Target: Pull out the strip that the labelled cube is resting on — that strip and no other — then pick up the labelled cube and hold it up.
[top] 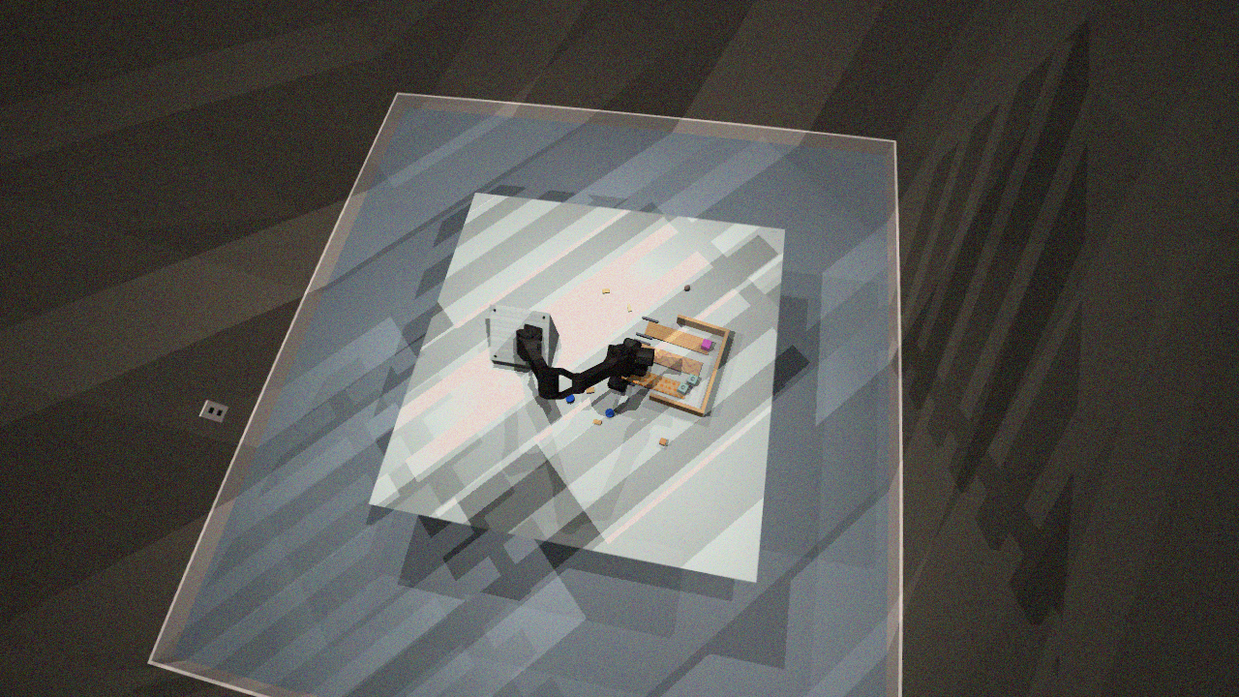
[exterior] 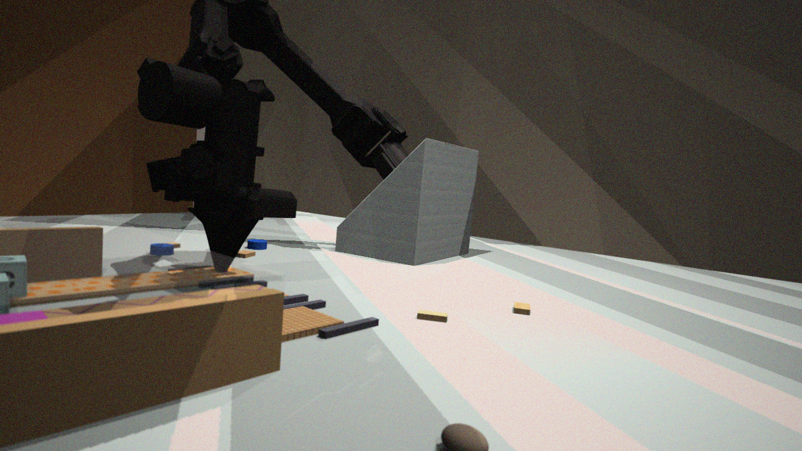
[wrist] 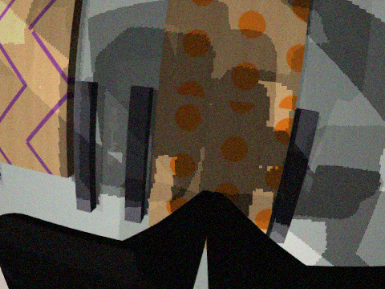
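We see the tool point(top: 619, 379) point(exterior: 224, 270) point(wrist: 211, 201) pressed together, empty, at the orange-dotted wooden strip point(top: 662, 383) point(exterior: 112, 284) point(wrist: 234, 148). Two teal cubes point(top: 683, 389) point(exterior: 15, 272), cropped in the exterior view, sit around its far end; one is probably the labelled cube.

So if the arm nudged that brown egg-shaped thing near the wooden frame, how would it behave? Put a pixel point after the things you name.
The brown egg-shaped thing point(top: 686, 287) point(exterior: 464, 436) would probably roll, since its sides look rounded. It may wobble off course, being longer than it is tall. It looks solid, so I'd guess it won't squash.
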Tool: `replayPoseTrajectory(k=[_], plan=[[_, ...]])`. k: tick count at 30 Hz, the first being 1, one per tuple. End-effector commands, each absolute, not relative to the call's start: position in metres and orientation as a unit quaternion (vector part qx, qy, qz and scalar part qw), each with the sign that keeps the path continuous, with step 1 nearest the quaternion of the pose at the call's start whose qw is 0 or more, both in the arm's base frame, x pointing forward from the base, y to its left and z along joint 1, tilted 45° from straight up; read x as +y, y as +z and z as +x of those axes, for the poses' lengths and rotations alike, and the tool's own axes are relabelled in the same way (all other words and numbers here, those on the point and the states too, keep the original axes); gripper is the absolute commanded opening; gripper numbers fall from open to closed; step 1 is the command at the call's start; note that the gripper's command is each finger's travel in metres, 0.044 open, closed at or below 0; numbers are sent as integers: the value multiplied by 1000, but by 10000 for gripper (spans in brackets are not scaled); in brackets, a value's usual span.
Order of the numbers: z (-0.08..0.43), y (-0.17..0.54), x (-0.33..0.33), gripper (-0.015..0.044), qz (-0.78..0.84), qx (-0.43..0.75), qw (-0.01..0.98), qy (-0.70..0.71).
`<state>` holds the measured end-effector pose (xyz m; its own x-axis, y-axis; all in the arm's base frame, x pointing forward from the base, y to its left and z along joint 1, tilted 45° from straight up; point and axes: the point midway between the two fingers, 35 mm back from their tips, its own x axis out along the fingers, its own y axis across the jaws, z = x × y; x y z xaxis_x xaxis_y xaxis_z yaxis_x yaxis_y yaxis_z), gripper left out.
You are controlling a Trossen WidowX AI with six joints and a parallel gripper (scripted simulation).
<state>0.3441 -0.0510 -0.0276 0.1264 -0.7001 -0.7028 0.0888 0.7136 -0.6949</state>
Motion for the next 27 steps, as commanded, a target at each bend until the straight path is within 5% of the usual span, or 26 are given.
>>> replayPoseTrajectory(k=[1, 27], plan=[[330, -33, -55, 0, -253, 608, 698, -282], [293, -39, -56, 0, -253, 608, 698, -281]])
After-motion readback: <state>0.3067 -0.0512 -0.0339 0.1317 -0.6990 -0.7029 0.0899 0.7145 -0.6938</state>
